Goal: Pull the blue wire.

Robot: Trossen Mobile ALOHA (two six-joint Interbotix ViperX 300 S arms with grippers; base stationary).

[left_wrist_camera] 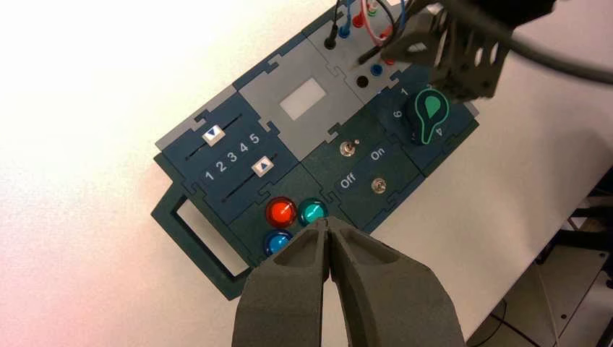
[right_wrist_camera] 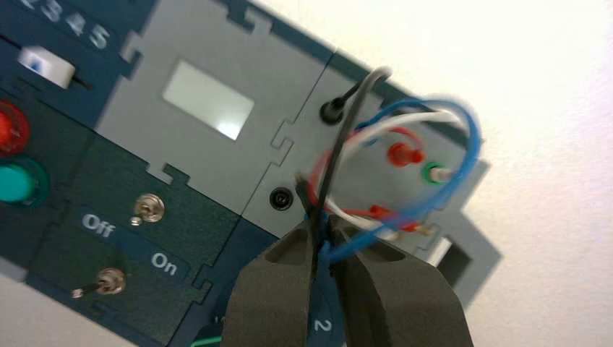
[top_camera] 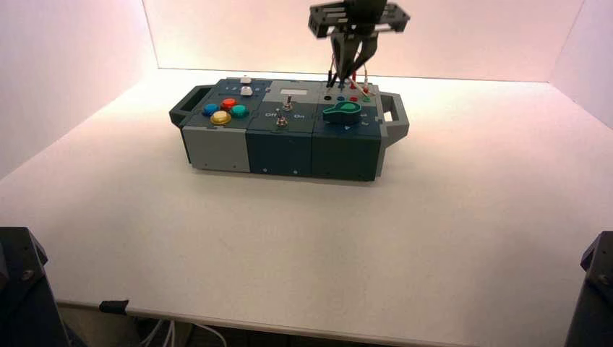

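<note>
The blue wire [right_wrist_camera: 357,244] loops up from the grey wire panel [right_wrist_camera: 289,170] of the box, and its near end runs in between my right gripper's fingers. My right gripper [right_wrist_camera: 323,228] is shut on it just above the panel's front row of sockets. A black lead [right_wrist_camera: 340,137] also passes between the fingers. In the high view the right gripper [top_camera: 348,71] hangs point-down over the box's far right part. My left gripper [left_wrist_camera: 329,224] is shut and empty, held up off to the box's near left side; it is out of the high view.
The box [top_camera: 285,144] stands at the table's far middle, with handles at both ends. Red, white and green-plugged leads [right_wrist_camera: 405,154] crowd the same panel. A green knob [top_camera: 341,110], two toggle switches [left_wrist_camera: 348,149], sliders [left_wrist_camera: 213,135] and round buttons [top_camera: 221,116] lie nearby.
</note>
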